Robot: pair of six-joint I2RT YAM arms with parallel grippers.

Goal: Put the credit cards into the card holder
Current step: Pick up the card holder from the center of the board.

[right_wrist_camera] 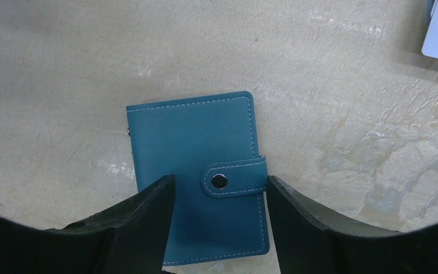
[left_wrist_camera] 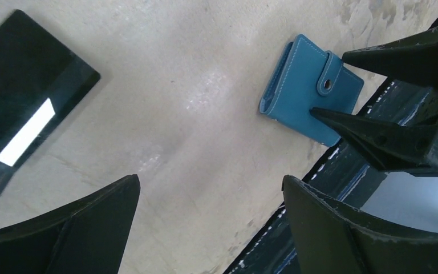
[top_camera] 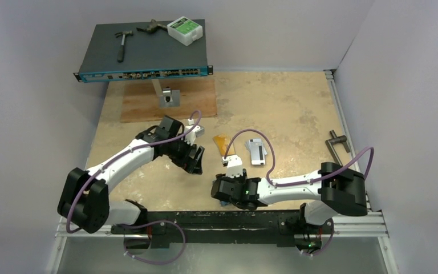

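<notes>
While the left gripper is held spread wide to the left of the card holder, the right gripper is set over that closed holder, jaws half-spread astride its snap tab, and the credit cards are seen just beyond it.

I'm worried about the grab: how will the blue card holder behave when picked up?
The card holder looks snapped shut and flat, so likely stiff, not floppy. Thin, so probably light. Its smooth surface might slip in the right gripper.
</notes>
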